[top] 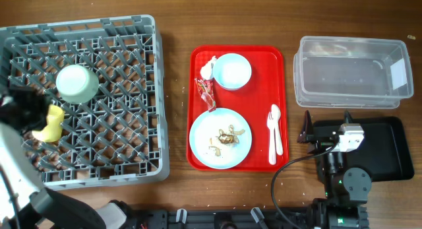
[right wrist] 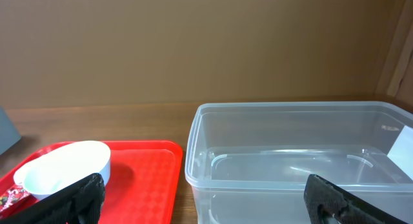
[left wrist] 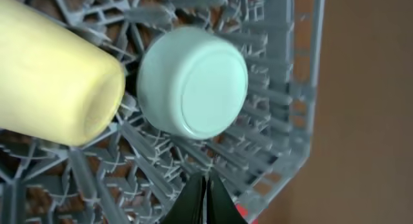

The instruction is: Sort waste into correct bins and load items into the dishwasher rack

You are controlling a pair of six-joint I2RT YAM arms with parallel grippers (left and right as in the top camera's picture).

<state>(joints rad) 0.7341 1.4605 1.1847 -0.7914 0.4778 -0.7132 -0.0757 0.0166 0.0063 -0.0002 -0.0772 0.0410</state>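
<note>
The grey dishwasher rack (top: 125,44) fills the left. A mint-green bowl (top: 77,83) sits upside down in it, and a yellow cup (top: 49,125) lies on its side beside it; both show in the left wrist view, bowl (left wrist: 193,81) and cup (left wrist: 55,79). My left gripper (top: 26,109) (left wrist: 205,199) is shut and empty, above the rack next to the cup. On the red tray (top: 280,90) lie a tissue (top: 208,68), red wrapper (top: 206,94), pale blue bowl (top: 232,71), plate (top: 201,140) with food scraps (top: 226,136), and white cutlery (top: 275,129). My right gripper (top: 327,125) (right wrist: 206,204) is open and empty.
The clear tub (top: 353,72) (right wrist: 290,159) stands at the back right, empty, with a white label on its right end. The black tray (top: 386,150) lies in front of it, under my right arm. Bare wood lies between the rack and the red tray.
</note>
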